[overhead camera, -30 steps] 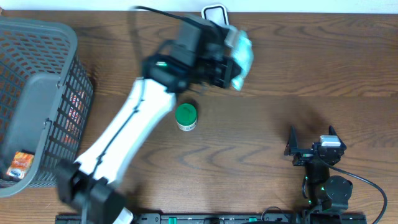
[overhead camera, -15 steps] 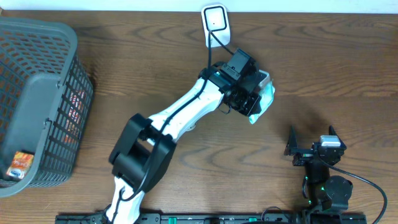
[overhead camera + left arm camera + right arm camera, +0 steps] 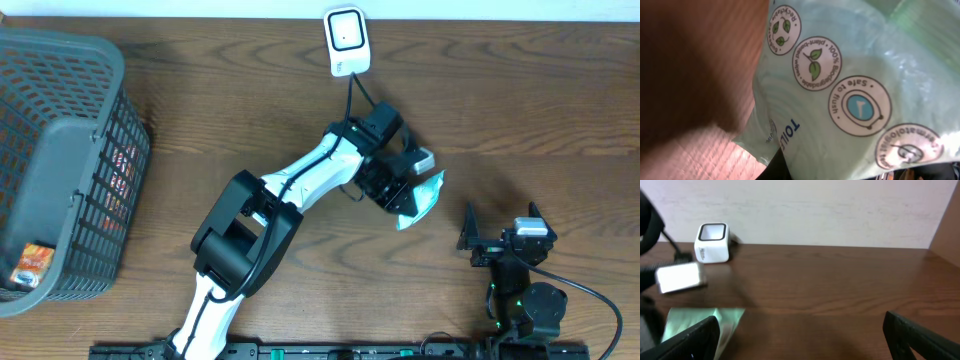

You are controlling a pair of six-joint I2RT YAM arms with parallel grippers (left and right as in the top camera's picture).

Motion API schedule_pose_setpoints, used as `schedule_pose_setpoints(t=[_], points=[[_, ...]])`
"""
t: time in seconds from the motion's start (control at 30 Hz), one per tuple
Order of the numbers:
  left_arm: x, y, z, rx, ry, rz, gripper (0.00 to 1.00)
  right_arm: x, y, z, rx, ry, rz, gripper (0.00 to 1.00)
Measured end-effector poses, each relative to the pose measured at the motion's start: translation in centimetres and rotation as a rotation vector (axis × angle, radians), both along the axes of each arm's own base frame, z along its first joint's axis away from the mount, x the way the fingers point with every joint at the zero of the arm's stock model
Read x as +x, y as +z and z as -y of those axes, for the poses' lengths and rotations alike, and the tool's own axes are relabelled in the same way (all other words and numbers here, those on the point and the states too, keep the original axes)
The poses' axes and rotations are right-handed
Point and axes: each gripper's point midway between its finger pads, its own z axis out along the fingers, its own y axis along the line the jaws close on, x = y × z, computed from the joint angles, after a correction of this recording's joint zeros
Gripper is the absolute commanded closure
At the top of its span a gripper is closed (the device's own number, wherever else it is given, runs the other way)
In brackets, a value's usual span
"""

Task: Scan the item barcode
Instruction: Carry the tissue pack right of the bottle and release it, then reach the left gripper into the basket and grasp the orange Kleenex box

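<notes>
Pale green wipes pack [image 3: 422,196] sits a bit right of centre over the wood-grain surface [image 3: 560,120]. The left arm [image 3: 310,175] reaches out diagonally to it from the near edge. Its jaws are pinched narrow on the pack's left side. From above I honestly can't tell whether the pack touches the wood or hangs just over it.

The left wrist cam is basically all pack: round badges reading "Safe to flush" and "100% plant-based wipes", with a strip of brown wood on the left.

The white scanner [image 3: 346,35] stands at the far edge, well apart from the pack and a little left of it.

The right arm [image 3: 525,300] sits at the near right, jaws spread wide with nothing in them, just near-right of the pack. A grey mesh basket [image 3: 60,130] is on the far left with an orange packet [image 3: 30,265] inside.
</notes>
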Motion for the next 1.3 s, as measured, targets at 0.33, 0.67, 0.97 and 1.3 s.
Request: schedule_pose_setpoints(t=[0.33, 0.67, 0.97, 1.3], points=[[-1.7, -2.3, -2.0, 0.038, -0.011, -0.058, 0.22, 0.0, 0.0, 0.0, 0.000, 0.000, 0.000, 0.01], [1.2, 0.7, -3.4, 0.107, 0.078, 0.067, 0.02, 0.0, 0.0, 0.0, 0.000, 0.000, 0.000, 0.01], [10.0, 23.6, -7.8, -0.087, 0.422, 0.616, 0.02, 0.0, 0.0, 0.0, 0.000, 0.000, 0.000, 0.01], [10.4, 36.7, -37.0, 0.241, 1.524, 0.845, 0.02, 0.0, 0.0, 0.0, 0.000, 0.000, 0.000, 0.01]])
